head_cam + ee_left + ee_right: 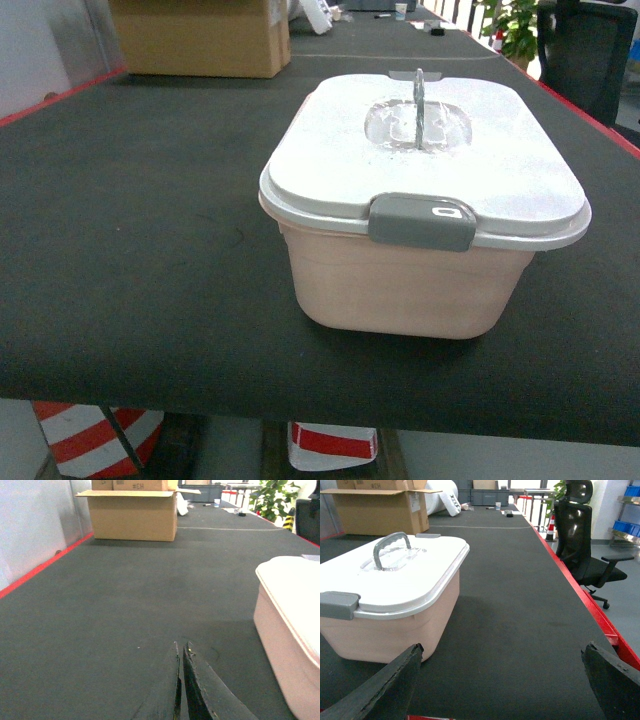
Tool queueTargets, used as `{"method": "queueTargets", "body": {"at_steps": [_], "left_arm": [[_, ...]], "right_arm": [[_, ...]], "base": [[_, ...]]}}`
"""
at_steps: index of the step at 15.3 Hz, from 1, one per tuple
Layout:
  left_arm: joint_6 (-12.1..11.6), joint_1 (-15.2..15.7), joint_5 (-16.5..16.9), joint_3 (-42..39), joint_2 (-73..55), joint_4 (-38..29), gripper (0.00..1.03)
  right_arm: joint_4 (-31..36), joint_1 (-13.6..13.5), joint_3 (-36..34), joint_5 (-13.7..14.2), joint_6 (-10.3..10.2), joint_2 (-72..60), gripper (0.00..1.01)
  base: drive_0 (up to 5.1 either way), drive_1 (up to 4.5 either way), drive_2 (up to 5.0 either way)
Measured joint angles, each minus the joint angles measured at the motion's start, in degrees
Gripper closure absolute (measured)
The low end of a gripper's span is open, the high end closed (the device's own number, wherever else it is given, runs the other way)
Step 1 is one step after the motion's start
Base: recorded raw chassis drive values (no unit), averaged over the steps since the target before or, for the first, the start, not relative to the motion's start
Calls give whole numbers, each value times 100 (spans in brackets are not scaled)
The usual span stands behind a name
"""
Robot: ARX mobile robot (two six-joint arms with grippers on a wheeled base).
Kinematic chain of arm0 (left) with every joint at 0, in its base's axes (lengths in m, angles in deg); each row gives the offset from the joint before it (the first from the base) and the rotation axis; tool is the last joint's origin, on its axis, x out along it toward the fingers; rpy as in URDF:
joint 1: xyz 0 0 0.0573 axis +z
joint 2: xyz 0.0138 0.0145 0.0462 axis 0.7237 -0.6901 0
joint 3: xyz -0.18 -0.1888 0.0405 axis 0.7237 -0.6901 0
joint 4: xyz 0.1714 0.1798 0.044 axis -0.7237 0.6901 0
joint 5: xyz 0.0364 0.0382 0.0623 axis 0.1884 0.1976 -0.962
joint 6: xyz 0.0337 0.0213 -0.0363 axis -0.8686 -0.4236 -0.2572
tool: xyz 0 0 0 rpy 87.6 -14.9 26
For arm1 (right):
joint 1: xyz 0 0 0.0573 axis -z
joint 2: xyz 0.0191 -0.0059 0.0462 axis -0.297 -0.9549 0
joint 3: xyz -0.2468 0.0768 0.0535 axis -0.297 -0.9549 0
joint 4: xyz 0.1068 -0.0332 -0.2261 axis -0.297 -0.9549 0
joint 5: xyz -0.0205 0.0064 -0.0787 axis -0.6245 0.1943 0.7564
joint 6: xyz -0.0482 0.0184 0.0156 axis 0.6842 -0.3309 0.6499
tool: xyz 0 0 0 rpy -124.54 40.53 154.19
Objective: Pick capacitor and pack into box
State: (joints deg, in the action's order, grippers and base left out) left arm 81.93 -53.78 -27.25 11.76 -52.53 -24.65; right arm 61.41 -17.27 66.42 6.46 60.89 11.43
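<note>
One box sits on the dark table, and everything else can be placed from it. It is a pale pink tub with rounded corners, closed by a white lid that rests flush on the rim. A grey latch clip is folded down over the lid edge on the side facing the robot, and a grey handle stands upright in a recess at the middle of the lid.

No capacitor can be made out in any of the three views.

Left of the box, the left gripper hangs low over bare table, well apart from the tub's side wall; its two black fingers lie pressed together with only a thin line between the tips, and nothing is between them. Right of the box, the right gripper is spread wide, one finger just in front of the tub's near corner and the other far out toward the table's red edge; it grips nothing.

Beyond the box, at the far left of the table, stands a brown cardboard carton with its flaps open. Off the table to the right of the box is a black office chair. Further back, a green plant shows. Below the table edge nearest the robot, a red-and-white striped cone is partly visible.
</note>
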Motion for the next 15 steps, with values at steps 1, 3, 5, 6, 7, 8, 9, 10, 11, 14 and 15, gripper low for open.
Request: {"method": "queueTargets", "body": {"at_steps": [1, 3, 5, 6, 7, 8, 9, 10, 11, 14, 15], "left_arm": [[2, 83, 35, -160, 173, 2, 101], [0, 184, 186, -511, 551, 68, 101], [2, 291, 302, -793, 992, 225, 101], [0, 492, 575, -892, 1176, 308, 101], [4, 756, 684, -1023, 1425, 437, 101], [4, 776, 680, -1082, 1585, 533, 101], [2, 745, 750, -1161, 1790, 649, 101], [2, 723, 763, -1246, 1987, 778, 101], [2, 728, 761, -1300, 2157, 901, 101], [2, 730, 758, -1587, 2570, 868, 101], [4, 730, 758, -1609, 2765, 1198, 101]], "right_arm": [[2, 0, 0, 2, 0, 0, 3], [2, 0, 0, 2, 0, 0, 3], [0, 0, 0, 2, 0, 0, 3], [2, 0, 0, 2, 0, 0, 3], [0, 0, 0, 4, 0, 0, 3], [-2, 0, 0, 2, -2, 0, 3], [0, 0, 0, 2, 0, 0, 3], [0, 0, 0, 2, 0, 0, 3], [0, 0, 0, 2, -2, 0, 3], [0, 0, 0, 2, 0, 0, 3], [0, 0, 0, 2, 0, 0, 3]], "base": [[0, 0, 0], [0, 0, 0], [0, 0, 0], [0, 0, 0], [0, 0, 0], [0, 0, 0], [0, 0, 0], [0, 0, 0], [0, 0, 0], [0, 0, 0], [0, 0, 0]]}}
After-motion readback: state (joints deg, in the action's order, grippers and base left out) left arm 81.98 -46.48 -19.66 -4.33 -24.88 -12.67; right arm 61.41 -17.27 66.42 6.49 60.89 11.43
